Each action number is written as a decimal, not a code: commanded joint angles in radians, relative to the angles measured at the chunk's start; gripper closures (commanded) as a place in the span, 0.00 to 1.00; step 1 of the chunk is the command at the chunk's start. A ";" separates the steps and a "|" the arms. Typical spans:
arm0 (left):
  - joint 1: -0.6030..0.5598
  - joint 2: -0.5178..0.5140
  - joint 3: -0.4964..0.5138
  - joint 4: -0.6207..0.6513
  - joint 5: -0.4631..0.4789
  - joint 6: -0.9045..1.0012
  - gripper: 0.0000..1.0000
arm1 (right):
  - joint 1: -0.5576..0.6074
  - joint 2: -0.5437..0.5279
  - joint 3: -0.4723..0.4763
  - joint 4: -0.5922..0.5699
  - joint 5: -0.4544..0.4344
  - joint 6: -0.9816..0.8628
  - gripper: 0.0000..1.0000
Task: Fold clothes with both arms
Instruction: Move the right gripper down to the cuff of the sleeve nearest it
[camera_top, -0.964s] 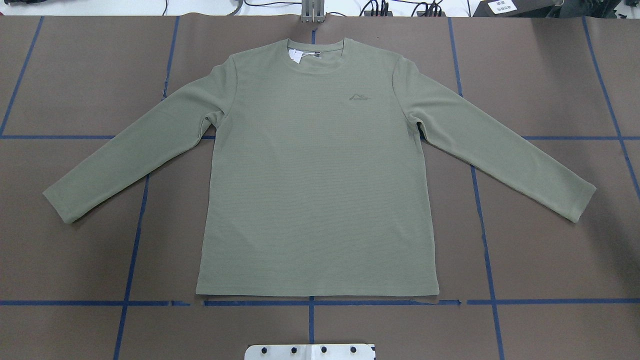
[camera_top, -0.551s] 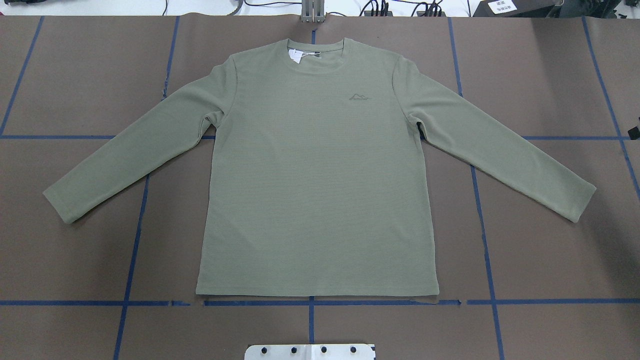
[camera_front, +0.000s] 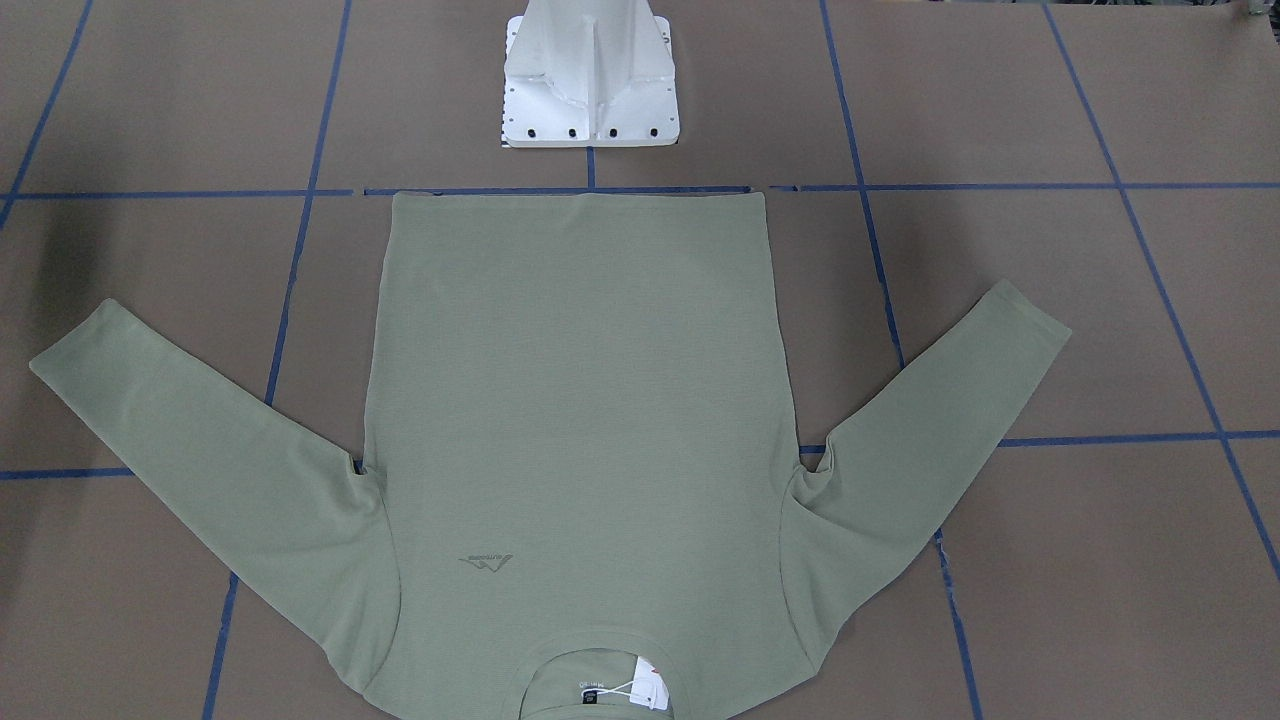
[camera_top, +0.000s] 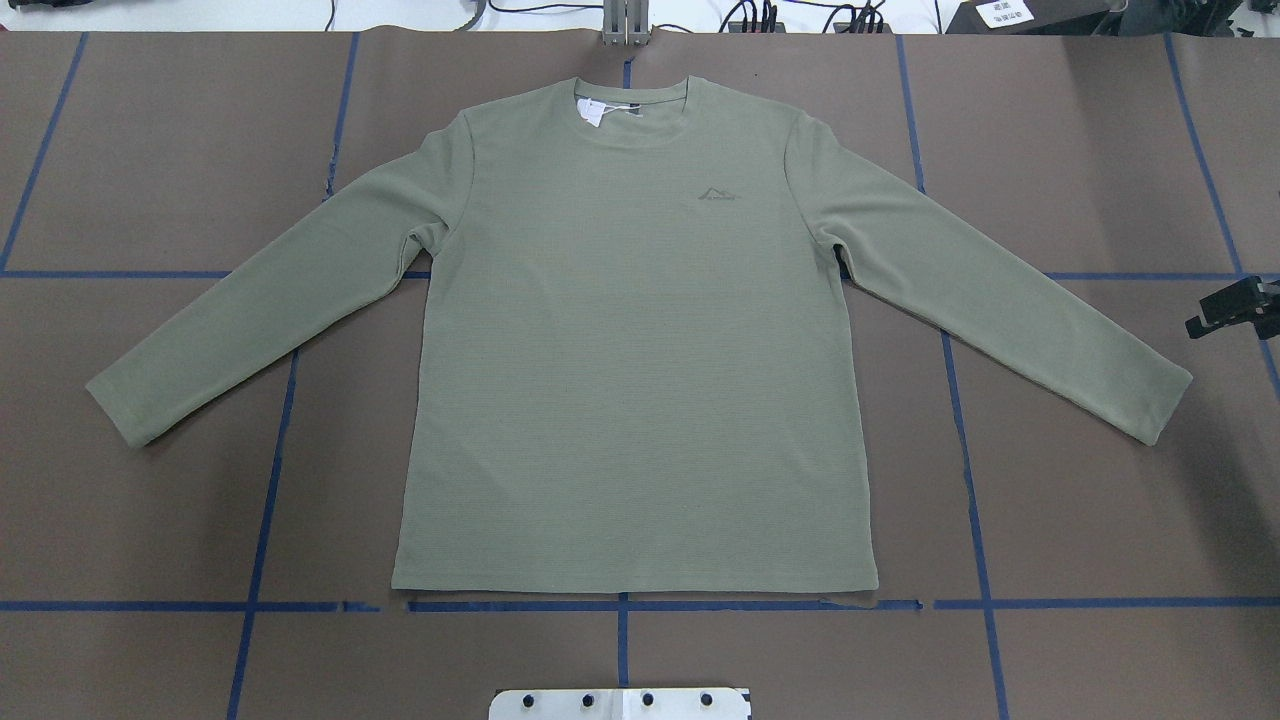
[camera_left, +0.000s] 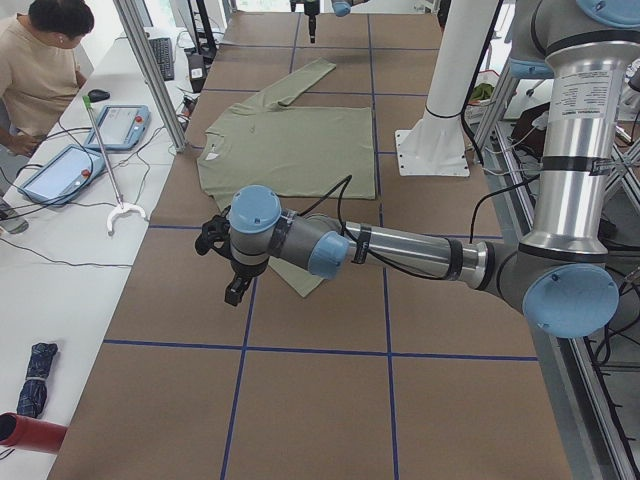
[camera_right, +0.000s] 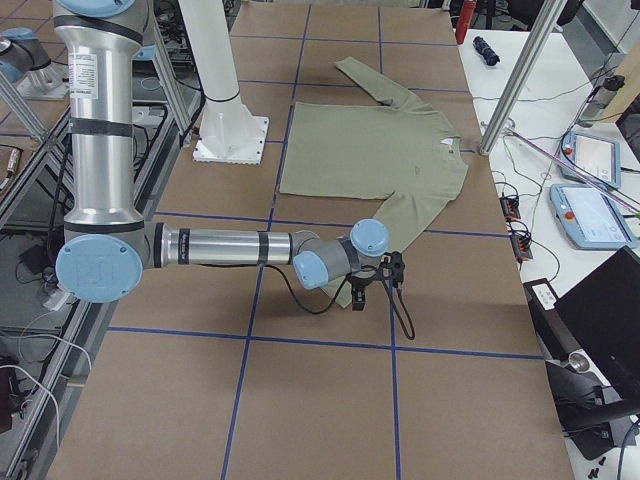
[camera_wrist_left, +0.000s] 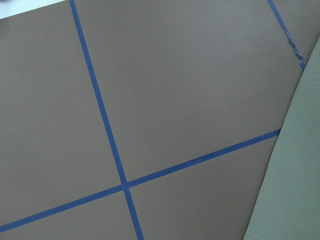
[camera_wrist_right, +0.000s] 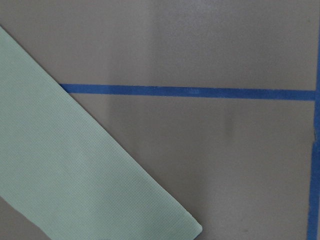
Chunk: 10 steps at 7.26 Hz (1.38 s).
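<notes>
The sage-green long-sleeved shirt (camera_top: 630, 370) lies flat and face up on the brown table, both sleeves spread out and down; it also shows in the front view (camera_front: 570, 400). Its white hang tag (camera_top: 592, 110) sits in the collar. A black part of my right gripper (camera_top: 1235, 305) shows at the right edge, just beyond the right cuff (camera_top: 1160, 405); I cannot tell whether it is open or shut. My left gripper (camera_left: 232, 292) hangs high over the bare table, and I cannot tell its state. The wrist views show sleeve edges (camera_wrist_right: 75, 165) (camera_wrist_left: 300, 175) but no fingers.
The white pedestal base (camera_front: 590, 90) stands at the table's near edge behind the shirt's hem. Blue tape lines (camera_top: 620, 605) grid the brown table. An operator (camera_left: 40, 70) sits at a side table with tablets (camera_left: 120, 125).
In the overhead view my right gripper has come in from the right edge and moved left and down toward the right cuff. The shirt has not moved.
</notes>
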 joint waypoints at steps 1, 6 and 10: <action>-0.001 0.000 -0.001 -0.003 0.002 0.000 0.00 | -0.048 -0.024 -0.058 0.129 -0.007 0.121 0.14; -0.001 0.002 -0.002 -0.004 0.002 0.005 0.00 | -0.077 -0.004 -0.115 0.129 -0.022 0.192 0.16; -0.001 0.002 0.003 -0.004 0.004 0.014 0.00 | -0.086 0.005 -0.118 0.129 -0.022 0.201 0.20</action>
